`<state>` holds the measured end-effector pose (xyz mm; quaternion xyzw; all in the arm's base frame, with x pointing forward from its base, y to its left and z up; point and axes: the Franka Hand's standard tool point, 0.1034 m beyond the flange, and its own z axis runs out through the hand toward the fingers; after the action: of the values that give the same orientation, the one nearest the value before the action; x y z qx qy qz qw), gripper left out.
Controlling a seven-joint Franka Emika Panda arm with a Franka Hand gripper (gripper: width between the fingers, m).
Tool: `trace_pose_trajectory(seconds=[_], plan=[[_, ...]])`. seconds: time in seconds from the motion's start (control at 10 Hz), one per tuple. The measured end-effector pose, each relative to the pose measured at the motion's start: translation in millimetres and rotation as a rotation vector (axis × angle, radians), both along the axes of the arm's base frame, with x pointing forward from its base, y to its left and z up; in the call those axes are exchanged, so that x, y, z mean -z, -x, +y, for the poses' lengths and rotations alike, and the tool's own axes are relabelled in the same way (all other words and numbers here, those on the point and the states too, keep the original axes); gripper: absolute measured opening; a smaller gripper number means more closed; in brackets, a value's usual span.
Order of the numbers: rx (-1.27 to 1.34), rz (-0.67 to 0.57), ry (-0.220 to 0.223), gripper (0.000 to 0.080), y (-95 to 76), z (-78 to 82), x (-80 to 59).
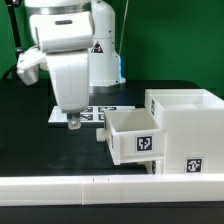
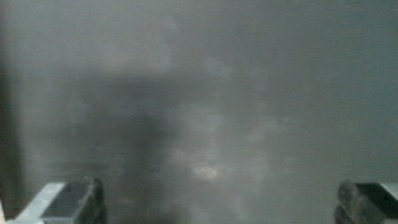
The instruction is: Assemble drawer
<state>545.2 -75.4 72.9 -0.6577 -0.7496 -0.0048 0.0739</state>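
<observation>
The white drawer housing point(image 1: 186, 135) stands at the exterior view's right, with square tags on its front. One small white tray point(image 1: 134, 135) sticks out of its left side, partly inside it, open top up and a tag on its front. A second tray shows partly below it. My gripper point(image 1: 72, 123) hangs low over the dark table just left of the tray, apart from it. In the wrist view my gripper point(image 2: 217, 205) is open, with its fingertips point(image 2: 68, 200) set wide apart and only blurred grey table between them.
The marker board point(image 1: 98, 114) lies flat on the table behind my gripper and the tray. A long low white border rail point(image 1: 90, 190) runs along the near edge of the table. A green wall stands at the back.
</observation>
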Motion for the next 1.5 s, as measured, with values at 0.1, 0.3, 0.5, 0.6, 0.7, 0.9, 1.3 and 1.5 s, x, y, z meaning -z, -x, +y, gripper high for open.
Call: trace_pose_trajectory(seconds=[0.1,0.3,0.5,0.6,0.7,0.9,1.3,1.5], plan=[[0.007,0.018,-0.044,0.0649,-0.4,-4.5,3.0],[0.035,0.054,-0.104,0.0649,0.3,-11.1,10.4],[0.077,0.071,-0.105,0.0649,-2.4,-3.2,12.5],[0.094,0.076,-0.105,0.0649,-4.2,7.8,11.8],[0.111,0.079,-0.105,0.0649,-6.2,16.6,10.7],[0.174,0.097,-0.099,0.0649,-7.5,33.4,10.2],[0.280,0.124,-0.079,0.0649,-8.8,63.3,9.7],[0.331,0.137,-0.068,0.0649,-8.8,73.6,9.8]])
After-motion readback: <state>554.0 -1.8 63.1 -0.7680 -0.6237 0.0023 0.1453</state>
